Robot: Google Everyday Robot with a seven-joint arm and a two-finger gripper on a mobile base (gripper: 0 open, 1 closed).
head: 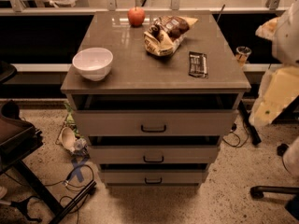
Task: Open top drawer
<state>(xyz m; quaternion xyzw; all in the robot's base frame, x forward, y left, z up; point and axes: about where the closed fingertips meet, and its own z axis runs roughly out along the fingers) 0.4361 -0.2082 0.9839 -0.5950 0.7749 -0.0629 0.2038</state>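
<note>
The top drawer (154, 122) is the widest grey front, just under the cabinet's top, with a small dark bar handle (153, 129) at its centre. A dark gap shows between its upper edge and the cabinet top. Two narrower grey drawers (153, 155) (153, 176) sit below it. My gripper (270, 29) is at the far right edge among the pale arm parts (275, 94). It is to the right of the cabinet, above drawer height, and touches nothing.
On the cabinet top (140, 69) are a white bowl (93, 63), a red apple (136, 16), a chip bag (166, 34) and a dark snack bar (197, 63). A dark chair (18, 139) and floor cables (70, 176) are at the left. A chair base (273, 190) is at the right.
</note>
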